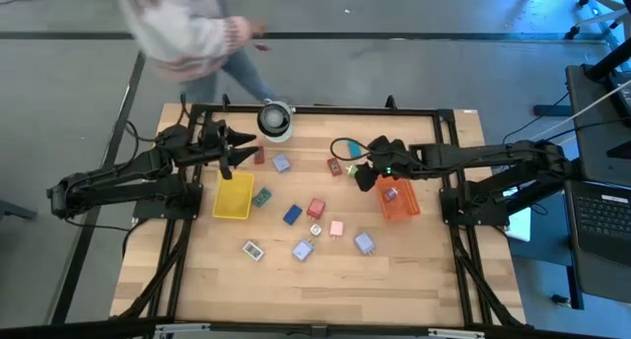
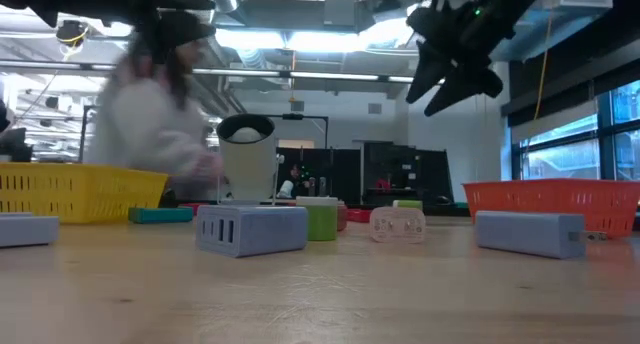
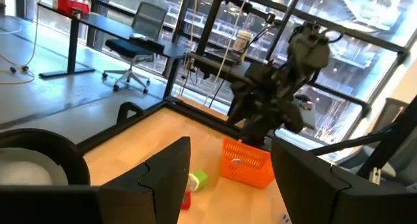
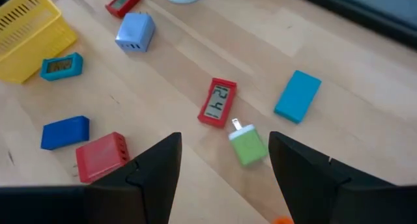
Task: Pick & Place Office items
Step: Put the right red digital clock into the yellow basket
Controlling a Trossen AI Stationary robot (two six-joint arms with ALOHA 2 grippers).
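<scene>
Right wrist view is showing the right gripper [image 4: 221, 160] hovering, fingers apart, over the green item [image 4: 248, 145], likely lining up a grasp; the left gripper [image 3: 228, 178], also apart, is waiting near the yellow tray [image 1: 235, 197].

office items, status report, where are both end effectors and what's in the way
Right end effector open, above green charger and red clock. Left end effector open, raised by yellow tray. Items loose on table; nothing blocking.
</scene>
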